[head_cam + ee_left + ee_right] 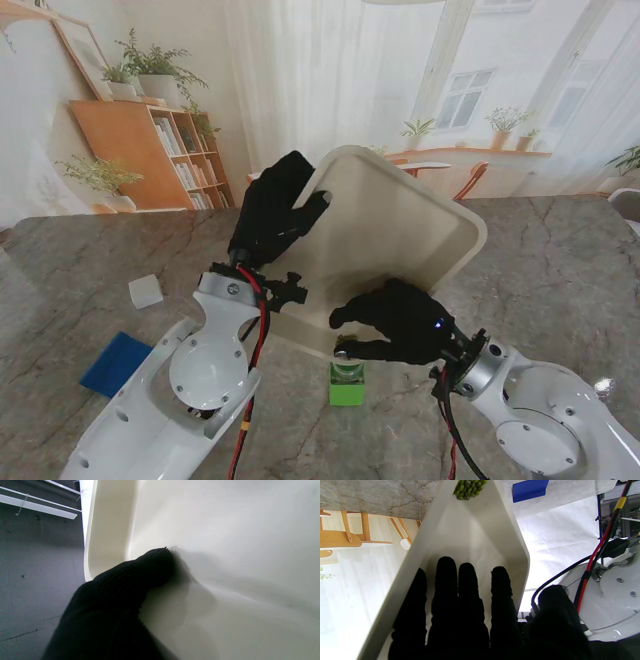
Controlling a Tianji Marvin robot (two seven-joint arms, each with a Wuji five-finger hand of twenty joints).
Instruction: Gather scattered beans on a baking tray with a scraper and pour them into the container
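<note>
Cream baking tray (400,235) tipped steeply off the grey bench (560,290), left robot hand (272,215) clamped on its far-left rim, right robot hand (395,322) braced half open against its near corner. Green beans (469,488) heaped in that low corner, right over the green container (347,383). Pouring step, by the look of it. Next: tilt slowly, corner held above the mouth.
</note>
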